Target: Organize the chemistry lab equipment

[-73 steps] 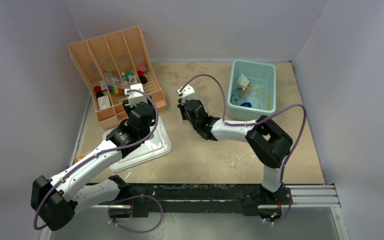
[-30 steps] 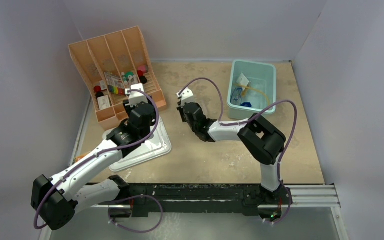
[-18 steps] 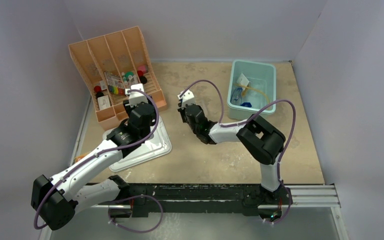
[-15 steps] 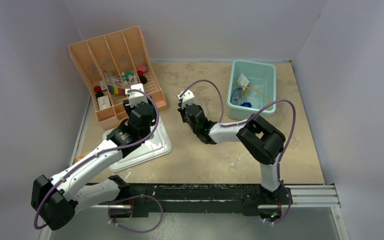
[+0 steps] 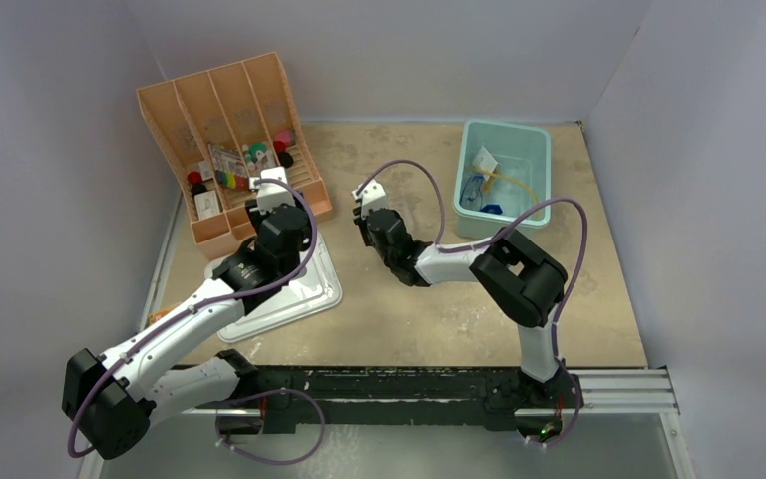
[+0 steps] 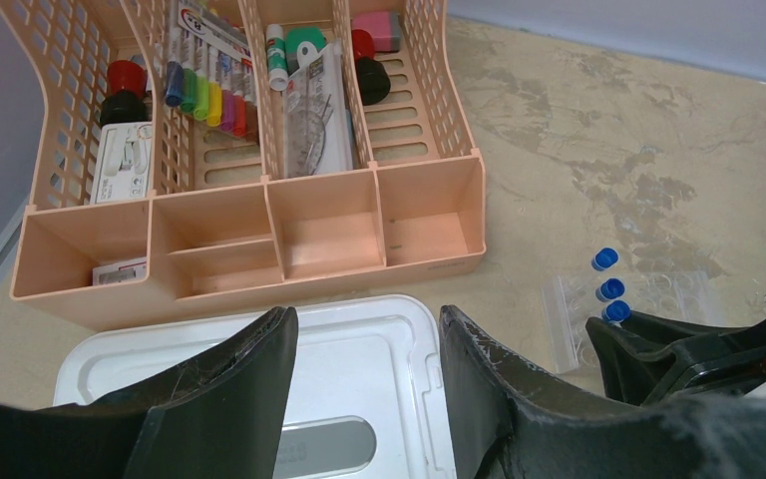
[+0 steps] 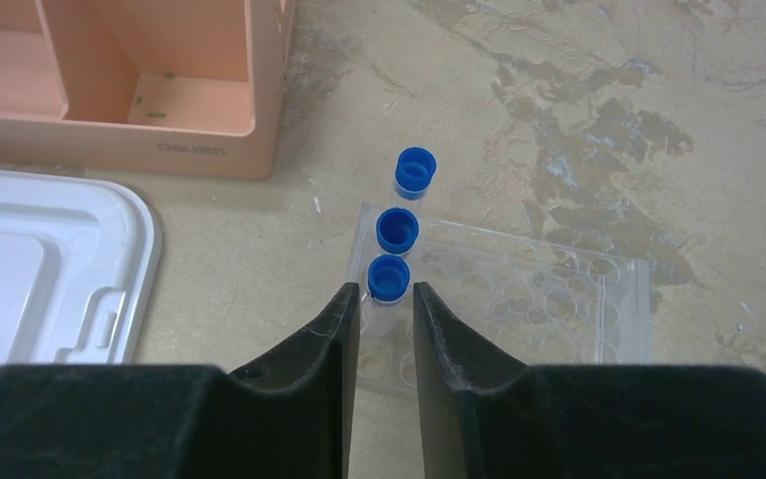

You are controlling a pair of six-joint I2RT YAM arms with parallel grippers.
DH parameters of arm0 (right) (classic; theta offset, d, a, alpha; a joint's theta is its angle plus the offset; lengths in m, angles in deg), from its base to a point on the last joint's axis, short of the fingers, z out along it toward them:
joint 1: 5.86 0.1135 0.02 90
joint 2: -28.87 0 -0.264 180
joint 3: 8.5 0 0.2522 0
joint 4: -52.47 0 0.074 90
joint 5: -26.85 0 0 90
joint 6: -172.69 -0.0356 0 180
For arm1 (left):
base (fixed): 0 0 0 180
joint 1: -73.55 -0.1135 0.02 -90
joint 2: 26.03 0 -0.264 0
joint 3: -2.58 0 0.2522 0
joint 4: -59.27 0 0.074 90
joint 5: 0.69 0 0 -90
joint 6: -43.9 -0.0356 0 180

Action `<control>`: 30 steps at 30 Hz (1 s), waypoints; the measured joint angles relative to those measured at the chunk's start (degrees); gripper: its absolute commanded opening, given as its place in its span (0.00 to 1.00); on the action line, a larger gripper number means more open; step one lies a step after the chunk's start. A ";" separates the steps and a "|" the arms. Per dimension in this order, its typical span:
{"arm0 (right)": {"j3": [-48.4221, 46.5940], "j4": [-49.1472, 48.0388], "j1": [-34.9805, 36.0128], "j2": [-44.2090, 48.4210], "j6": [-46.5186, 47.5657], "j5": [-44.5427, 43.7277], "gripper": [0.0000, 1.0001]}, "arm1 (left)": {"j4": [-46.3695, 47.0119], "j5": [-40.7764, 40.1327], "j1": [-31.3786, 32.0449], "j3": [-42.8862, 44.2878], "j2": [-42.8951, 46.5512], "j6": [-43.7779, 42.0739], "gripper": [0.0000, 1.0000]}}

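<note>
Three blue-capped clear test tubes (image 7: 397, 230) stand in a row at the left end of a clear holed rack (image 7: 559, 299) on the table. My right gripper (image 7: 387, 291) is low over the rack. Its jaws stand narrowly apart, one on each side of the nearest tube (image 7: 389, 277), with a thin gap at each side. In the top view the right gripper (image 5: 367, 205) covers the rack. My left gripper (image 6: 366, 319) is open and empty above the large lid's far edge. Blue-framed goggles (image 5: 474, 190), a tan tube (image 5: 515, 180), a packet (image 5: 486, 160) and a blue piece (image 5: 492, 209) lie in the teal bin (image 5: 469, 135).
The orange divided organizer (image 5: 229, 130) with markers and small items stands at the back left. Its front compartments (image 6: 324, 225) face the lid. The grey-white lid (image 5: 309, 289) lies flat in front of it, close to the rack's left side (image 7: 40, 249). White walls enclose the table.
The right arm's elbow has swung left, and its gripper has come down a little over the rack. The left arm has not moved.
</note>
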State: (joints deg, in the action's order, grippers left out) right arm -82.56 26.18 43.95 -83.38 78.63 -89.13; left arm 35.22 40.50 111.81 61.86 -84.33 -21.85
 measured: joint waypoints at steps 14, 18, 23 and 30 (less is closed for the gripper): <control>-4.74 14.25 -0.11 3.54 -5.97 1.86 0.76 | -0.48 0.37 0.00 0.13 -0.13 0.28 0.57; -7.26 22.36 -0.31 9.73 -10.56 3.61 0.76 | -4.26 0.55 0.00 2.45 -0.11 1.75 0.61; -9.73 30.16 -0.28 16.83 -15.10 5.77 0.70 | -9.70 1.42 0.00 7.06 1.73 6.43 0.63; -12.96 42.84 5.68 16.94 -18.36 5.40 0.66 | -17.86 0.61 0.00 14.05 5.18 12.96 0.64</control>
State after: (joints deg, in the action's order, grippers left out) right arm -95.52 69.02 49.63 -66.44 60.27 -83.73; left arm 17.37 41.11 111.81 75.91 -79.15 -8.89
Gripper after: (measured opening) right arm 0.677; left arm 0.635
